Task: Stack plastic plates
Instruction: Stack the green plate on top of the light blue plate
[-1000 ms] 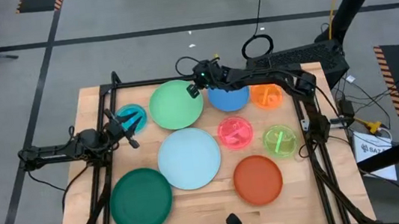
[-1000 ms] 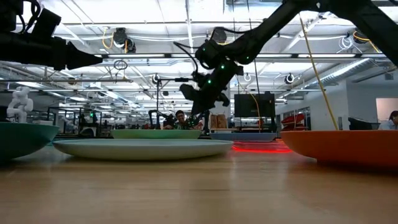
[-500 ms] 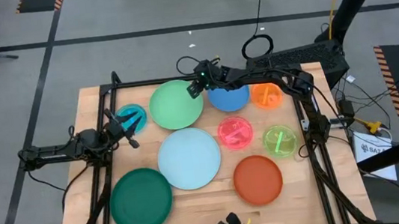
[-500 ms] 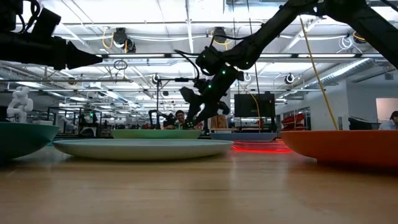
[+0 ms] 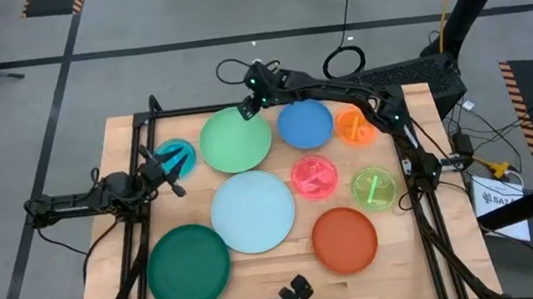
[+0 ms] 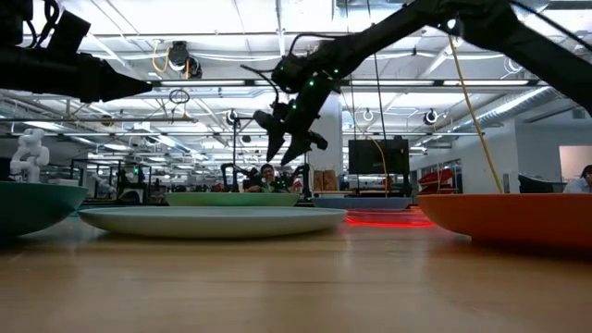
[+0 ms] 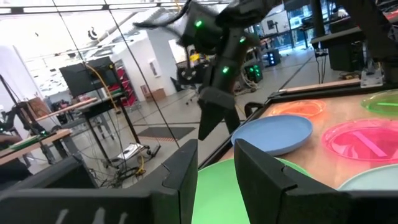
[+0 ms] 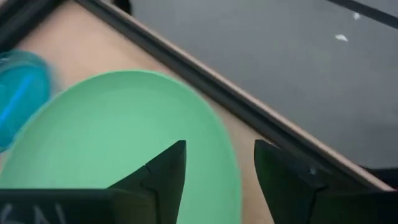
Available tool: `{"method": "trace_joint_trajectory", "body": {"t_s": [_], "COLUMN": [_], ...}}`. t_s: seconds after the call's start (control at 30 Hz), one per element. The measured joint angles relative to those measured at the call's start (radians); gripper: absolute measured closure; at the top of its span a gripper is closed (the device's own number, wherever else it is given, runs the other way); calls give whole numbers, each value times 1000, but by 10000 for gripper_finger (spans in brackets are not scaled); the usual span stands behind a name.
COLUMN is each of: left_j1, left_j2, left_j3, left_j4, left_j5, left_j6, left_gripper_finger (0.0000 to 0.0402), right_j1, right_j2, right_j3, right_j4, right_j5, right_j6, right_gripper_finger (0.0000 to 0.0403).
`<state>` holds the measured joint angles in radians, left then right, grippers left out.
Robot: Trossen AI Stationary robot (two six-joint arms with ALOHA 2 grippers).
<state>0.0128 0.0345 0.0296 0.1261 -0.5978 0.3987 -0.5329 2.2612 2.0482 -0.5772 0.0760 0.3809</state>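
Lying unstacked on the wooden desk (image 5: 290,268) are nine plates. Of the large ones, the dark green plate (image 5: 188,267) is found at the near left corner, the pale blue plate (image 5: 252,211) at the middle, the light green plate (image 5: 235,139) toward the far edge. The medium blue plate (image 5: 305,124) is set beside it, the orange-red plate (image 5: 345,239) by the near edge. The small pink plate (image 5: 314,176), lime plate (image 5: 374,188) and orange plate (image 5: 355,126) are kept rightward, the cyan plate (image 5: 176,158) leftward. The right hand (image 5: 250,109) is held released, grasping nothing, above the light green plate's far rim. The left hand (image 5: 170,166) is seen over the cyan plate; it grasps nothing.
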Motion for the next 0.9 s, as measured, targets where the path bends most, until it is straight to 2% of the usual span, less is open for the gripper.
{"method": "trace_joint_trajectory", "body": {"t_s": [0.13,0.27,0.9], "left_j1": [0,0,0], "left_j2": [0,0,0], "left_j3": [0,0,0], "left_j4": [-1,-4,-13], "left_j5": [-7,-7,-7], "left_j6": [0,-1,-7], "left_gripper_finger": [289,289,289], "right_j1": [-23,-32,-8], "right_j2": [81,124,177], "right_j3": [76,86,86], "right_j4": [-73,-96,-99], "right_j5": [1,1,-1], "right_j6": [-5,-8,-60], "right_gripper_finger": [222,222,222]}}
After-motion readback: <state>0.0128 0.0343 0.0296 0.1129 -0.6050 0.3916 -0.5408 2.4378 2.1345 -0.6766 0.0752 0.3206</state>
